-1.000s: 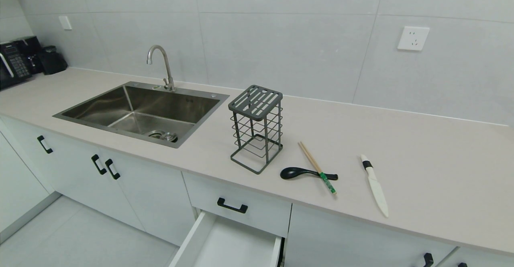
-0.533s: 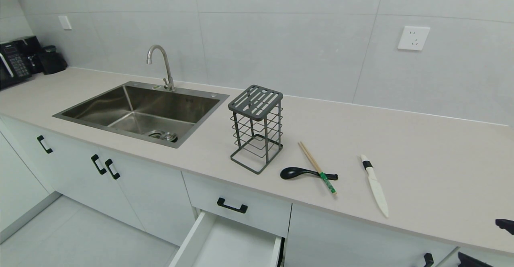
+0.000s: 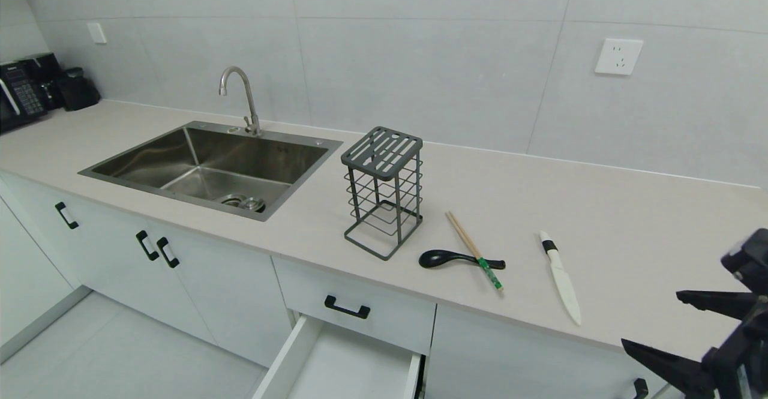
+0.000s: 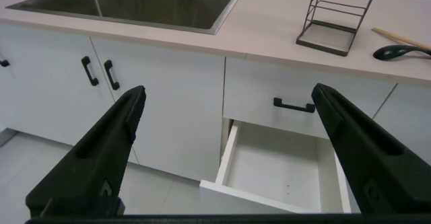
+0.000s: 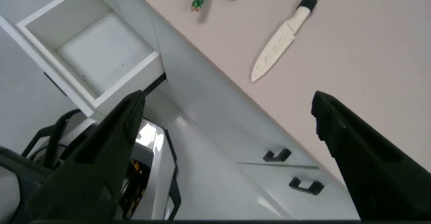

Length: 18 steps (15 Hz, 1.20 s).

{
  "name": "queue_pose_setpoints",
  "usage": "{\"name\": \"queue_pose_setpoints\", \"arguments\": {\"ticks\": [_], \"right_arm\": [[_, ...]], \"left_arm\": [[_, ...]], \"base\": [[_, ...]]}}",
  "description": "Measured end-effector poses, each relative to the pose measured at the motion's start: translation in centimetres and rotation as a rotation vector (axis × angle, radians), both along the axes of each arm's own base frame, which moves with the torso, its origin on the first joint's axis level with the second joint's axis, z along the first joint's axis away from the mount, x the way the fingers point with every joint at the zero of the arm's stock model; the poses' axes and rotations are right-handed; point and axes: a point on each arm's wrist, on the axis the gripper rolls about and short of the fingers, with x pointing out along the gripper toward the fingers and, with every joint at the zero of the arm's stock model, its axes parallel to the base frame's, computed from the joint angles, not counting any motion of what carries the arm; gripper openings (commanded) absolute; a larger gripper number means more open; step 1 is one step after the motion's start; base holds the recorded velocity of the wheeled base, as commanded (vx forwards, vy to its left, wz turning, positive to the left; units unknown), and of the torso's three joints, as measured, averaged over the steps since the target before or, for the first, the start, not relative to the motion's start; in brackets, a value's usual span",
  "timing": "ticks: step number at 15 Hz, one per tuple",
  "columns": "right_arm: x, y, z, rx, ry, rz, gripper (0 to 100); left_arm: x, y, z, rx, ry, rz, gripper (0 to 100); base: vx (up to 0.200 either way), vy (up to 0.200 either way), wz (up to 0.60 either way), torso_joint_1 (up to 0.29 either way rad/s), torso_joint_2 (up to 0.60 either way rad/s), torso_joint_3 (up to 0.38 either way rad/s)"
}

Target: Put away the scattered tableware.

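So, the scattered tableware is all sitting on the bench (image 3: 630, 237), right of the sink. Closest to the robot's right arm is the knife (image 3: 560, 277): white blade, white handle with a black band, lying flat with the tip toward the front edge and the handle toward the wall. Left of it, with a gap between, are the chopsticks (image 3: 474, 250), a wooden pair with green ends, and those ends point at the front edge. They lie across the handle of the black spoon (image 3: 456, 259), whose bowl faces left toward the rack (image 3: 383, 192).

That rack is a dark wire thing with a slotted top. It stands upright near the spoon, between the tableware and the sink (image 3: 210, 168). Below the bench edge, roughly under the rack and spoon, a white drawer (image 3: 336, 366) is pulled out, and above it is a shut drawer front with a black handle (image 3: 347, 308).

The right hand (image 3: 651, 318) is at the bench's front edge off to the right of the knife, well apart from it, fingers spread wide and gripping nothing. The left hand (image 4: 227, 89) is spread wide too, with nothing in it. It hangs in front of the cabinet fronts, higher than the bench top, with the pulled-out drawer beyond it.

Further out there's a curved faucet (image 3: 240, 96) behind the sink, a wall socket (image 3: 618, 57) on the tiles, and some black appliances (image 3: 24, 87) at the far left end of the bench.
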Motion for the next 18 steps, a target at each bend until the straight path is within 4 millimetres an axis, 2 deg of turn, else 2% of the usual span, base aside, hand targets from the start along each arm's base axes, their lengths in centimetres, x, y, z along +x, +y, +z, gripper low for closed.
{"name": "queue_pose_setpoints", "arguments": {"ticks": [4, 8, 14, 18], "right_arm": [[2.6, 1.9, 0.6, -0.013, 0.016, 0.046, 100], [3.8, 4.1, -0.3, -0.037, 0.062, 0.126, 100], [5.9, 6.2, -2.6, -0.067, 0.137, 0.118, 100], [6.9, 8.1, -3.3, -0.064, 0.172, 0.1, 100]], "left_arm": [[0.0, 0.0, 0.0, 0.0, 0.0, 0.0, 100], [0.0, 0.0, 0.0, 0.0, 0.0, -0.001, 100], [0.0, 0.0, 0.0, 0.0, 0.0, 0.0, 100], [0.0, 0.0, 0.0, 0.0, 0.0, 0.0, 100]], "base": [[0.0, 0.0, 0.0, 0.0, 0.0, 0.0], [0.0, 0.0, 0.0, 0.0, 0.0, 0.0], [0.0, 0.0, 0.0, 0.0, 0.0, 0.0], [0.0, 0.0, 0.0, 0.0, 0.0, 0.0]]}}
